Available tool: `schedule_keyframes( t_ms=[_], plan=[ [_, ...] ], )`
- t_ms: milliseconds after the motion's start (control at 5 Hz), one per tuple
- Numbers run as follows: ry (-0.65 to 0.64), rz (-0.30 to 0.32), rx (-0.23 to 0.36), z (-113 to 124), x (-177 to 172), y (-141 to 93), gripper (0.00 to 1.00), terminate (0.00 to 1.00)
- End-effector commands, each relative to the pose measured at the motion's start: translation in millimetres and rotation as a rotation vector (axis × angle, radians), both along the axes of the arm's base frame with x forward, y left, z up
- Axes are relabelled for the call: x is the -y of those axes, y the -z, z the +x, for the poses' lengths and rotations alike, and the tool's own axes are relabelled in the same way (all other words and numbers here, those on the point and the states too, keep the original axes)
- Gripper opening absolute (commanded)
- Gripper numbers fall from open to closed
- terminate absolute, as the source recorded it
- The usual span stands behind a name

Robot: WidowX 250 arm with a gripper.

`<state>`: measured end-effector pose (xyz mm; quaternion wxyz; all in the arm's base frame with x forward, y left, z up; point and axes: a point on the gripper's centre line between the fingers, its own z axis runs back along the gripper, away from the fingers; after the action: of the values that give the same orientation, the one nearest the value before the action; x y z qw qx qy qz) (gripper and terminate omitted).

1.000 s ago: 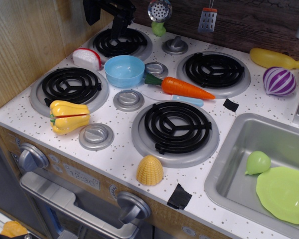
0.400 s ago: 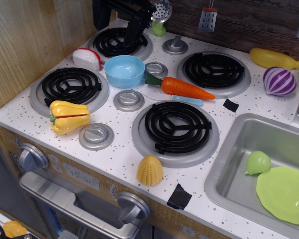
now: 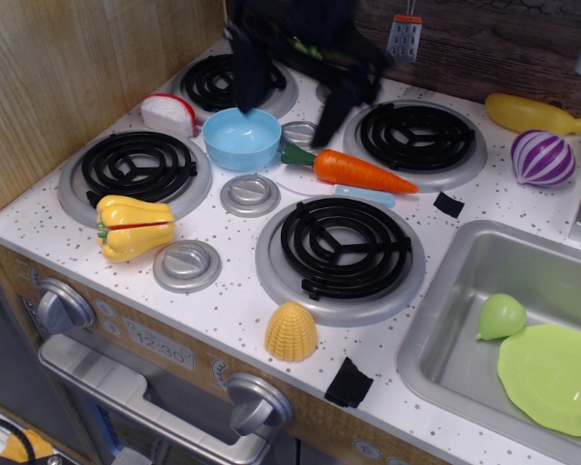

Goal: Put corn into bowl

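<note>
Evidently the arm has swung forward from the back-left corner of the stove top (image 3: pixel 242 291) within the last second. It now shows as a dark, motion-smeared mass over the rear burners, and the gripper (image 3: pixel 286 102) hangs with its two fingers spread wide apart, grasping nothing, one prong above the bowl (image 3: pixel 242 138) and the other near the carrot (image 3: pixel 353 171). Nothing on the counter has shifted. The bowl sits empty between the rear-left and front-left burners, the bell pepper (image 3: pixel 134 227) lies at the front left, and the corn (image 3: pixel 291 331) stands upright at the front edge, just ahead of the front-right burner and well apart from the gripper. In my judgement the approach has only begun: the arm must cross the front burner and descend before any pickup.
</note>
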<state>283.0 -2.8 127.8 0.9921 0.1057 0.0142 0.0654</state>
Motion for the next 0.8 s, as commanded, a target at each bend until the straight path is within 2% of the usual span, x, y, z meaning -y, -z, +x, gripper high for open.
schedule_keyframes(
  t_ms=[0, 200, 400, 600],
  plan=[
    [-0.031, 0.008, 0.112, -19.5, 29.8, 2.0, 1.0, 0.0],
    [-0.045, 0.025, 0.163, -35.8, 38.5, 24.4, 1.0, 0.0],
    [-0.04, 0.037, 0.23, -41.8, 36.9, 47.3, 1.0, 0.0],
    [-0.093, 0.022, 0.289, -41.6, 33.9, 75.6, 1.0, 0.0]
  ],
)
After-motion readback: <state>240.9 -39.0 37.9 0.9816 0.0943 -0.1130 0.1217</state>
